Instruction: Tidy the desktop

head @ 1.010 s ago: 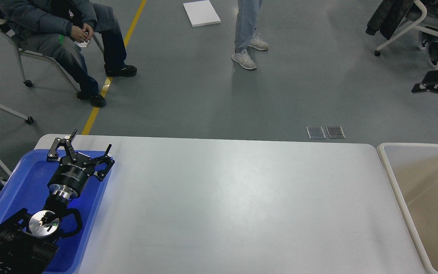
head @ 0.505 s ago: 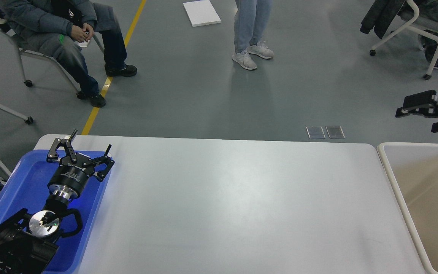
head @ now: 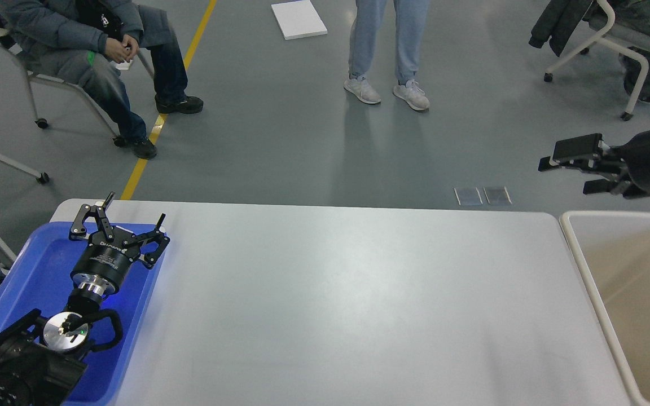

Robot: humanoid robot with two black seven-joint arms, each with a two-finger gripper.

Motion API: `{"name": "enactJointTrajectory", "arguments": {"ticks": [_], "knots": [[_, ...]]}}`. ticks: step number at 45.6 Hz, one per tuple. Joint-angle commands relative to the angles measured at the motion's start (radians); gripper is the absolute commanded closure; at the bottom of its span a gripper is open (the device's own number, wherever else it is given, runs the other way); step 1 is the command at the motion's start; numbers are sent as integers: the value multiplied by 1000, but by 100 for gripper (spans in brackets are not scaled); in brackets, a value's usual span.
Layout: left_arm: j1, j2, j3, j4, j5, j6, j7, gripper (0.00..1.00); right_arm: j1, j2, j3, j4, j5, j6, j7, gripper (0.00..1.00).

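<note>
Two arms at the edges of a bare worktop, head view.

The worktop [head: 347, 304], a white-grey slab with rounded corners, fills the centre and lower part of the view. At 9 o'clock a blue tray [head: 31, 270] rests on its left end; at 3 o'clock a beige bin [head: 576, 254] stands just beside its right end. The left gripper [head: 133, 210] hovers over the tray's far edge, its fingers [head: 107, 199] spread wide and holding nothing. The right gripper [head: 565, 168] enters at 2 o'clock, above the floor beyond the bin, fingers parted and empty. Behind the worktop, one person sits at 11 o'clock and another stands at 12 o'clock.
</note>
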Motion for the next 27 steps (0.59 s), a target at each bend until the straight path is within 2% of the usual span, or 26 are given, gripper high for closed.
{"name": "enactJointTrajectory", "arguments": {"ticks": [1, 5, 12, 19, 27], "knots": [[0, 0, 0, 0, 0, 0, 0, 0, -319, -53, 565, 1, 17, -5, -1, 1], [0, 0, 0, 0, 0, 0, 0, 0, -501, -44, 847, -4, 15, -28, -1, 1], [0, 0, 0, 0, 0, 0, 0, 0, -729, 33, 1176, -45, 15, -97, 2, 1], [0, 0, 0, 0, 0, 0, 0, 0, -865, 151, 1449, -165, 17, -131, 4, 1], [0, 0, 0, 0, 0, 0, 0, 0, -942, 317, 1722, -300, 17, -134, 7, 1]]}}
